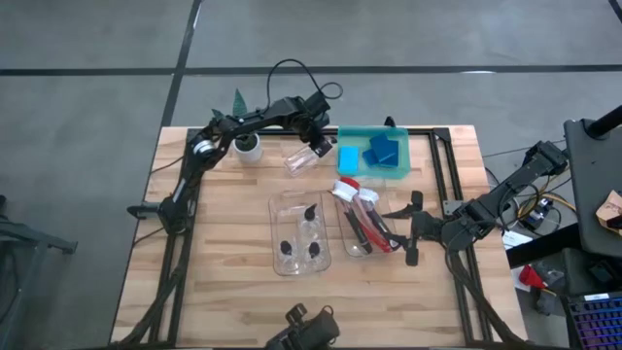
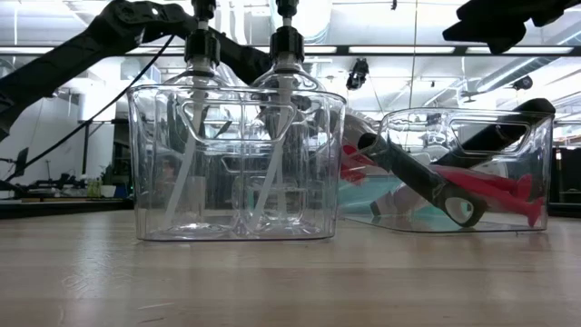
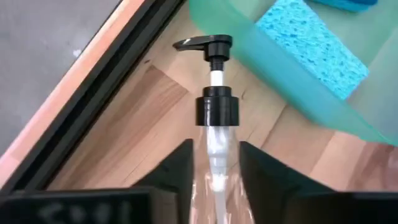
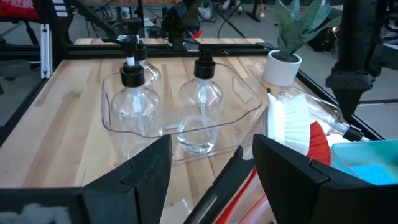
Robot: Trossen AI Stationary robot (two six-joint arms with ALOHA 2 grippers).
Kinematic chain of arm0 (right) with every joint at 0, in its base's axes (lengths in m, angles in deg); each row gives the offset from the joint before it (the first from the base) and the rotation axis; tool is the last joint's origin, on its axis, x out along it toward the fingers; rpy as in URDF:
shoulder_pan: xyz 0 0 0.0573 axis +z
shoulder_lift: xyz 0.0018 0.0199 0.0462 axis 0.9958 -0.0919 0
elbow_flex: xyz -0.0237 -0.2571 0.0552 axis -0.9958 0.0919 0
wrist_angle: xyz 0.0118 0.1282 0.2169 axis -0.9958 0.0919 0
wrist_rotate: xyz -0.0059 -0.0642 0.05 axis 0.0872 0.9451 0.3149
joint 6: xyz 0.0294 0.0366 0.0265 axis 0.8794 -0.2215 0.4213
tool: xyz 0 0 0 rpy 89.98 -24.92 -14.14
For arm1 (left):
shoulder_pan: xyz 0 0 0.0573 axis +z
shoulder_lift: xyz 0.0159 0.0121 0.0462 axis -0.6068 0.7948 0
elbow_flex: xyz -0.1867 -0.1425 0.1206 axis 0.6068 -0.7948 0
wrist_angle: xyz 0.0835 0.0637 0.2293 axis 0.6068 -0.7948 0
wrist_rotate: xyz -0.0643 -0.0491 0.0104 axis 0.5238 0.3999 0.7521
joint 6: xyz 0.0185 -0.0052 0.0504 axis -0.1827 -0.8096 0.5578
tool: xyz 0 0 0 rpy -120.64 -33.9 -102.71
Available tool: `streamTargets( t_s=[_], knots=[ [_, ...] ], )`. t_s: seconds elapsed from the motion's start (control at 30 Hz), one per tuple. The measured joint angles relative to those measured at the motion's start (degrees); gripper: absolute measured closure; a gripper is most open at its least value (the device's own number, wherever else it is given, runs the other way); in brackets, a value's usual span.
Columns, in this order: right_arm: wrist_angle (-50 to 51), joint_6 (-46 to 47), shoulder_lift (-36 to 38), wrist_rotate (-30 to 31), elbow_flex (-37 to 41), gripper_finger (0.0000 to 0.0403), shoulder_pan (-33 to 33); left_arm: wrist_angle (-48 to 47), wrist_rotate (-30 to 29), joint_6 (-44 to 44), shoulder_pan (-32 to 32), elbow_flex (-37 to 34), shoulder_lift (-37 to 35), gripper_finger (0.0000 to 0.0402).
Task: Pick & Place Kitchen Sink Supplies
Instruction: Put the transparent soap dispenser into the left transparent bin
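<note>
Lying under the left pincer [image 1: 309,146], clear bottle [image 1: 299,159] tilted beside green tray [image 1: 342,165], at twelve o'clock from bottle bin [image 1: 298,233]. Right pincer [image 1: 408,233] spread apart, beside brush bin [image 1: 364,228].

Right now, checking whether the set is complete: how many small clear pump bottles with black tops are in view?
4. Three stand in the clear plastic bin. The fourth lies under the left tool beside the green tray.
</note>
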Motion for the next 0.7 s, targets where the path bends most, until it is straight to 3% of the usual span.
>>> streamTargets(
  t_s=[0.17,0.3,0.7],
  knots=[
    [0.0,0.2,0.0,0.0,0.0,0.0181,0.0,2.7,-0.5,0.0,-0.5,0.0,-0.1,0.0199],
    [-0.1,0.2,0.0,0.0,0.0,0.0181,0.0,3.7,-0.8,0.8,-0.9,0.0,0.0,0.0153],
    [-0.2,0.2,0.0,0.0,0.0,0.0181,0.0,6.4,-4.2,3.7,-2.8,-4.7,1.0,0.015]
  ],
)
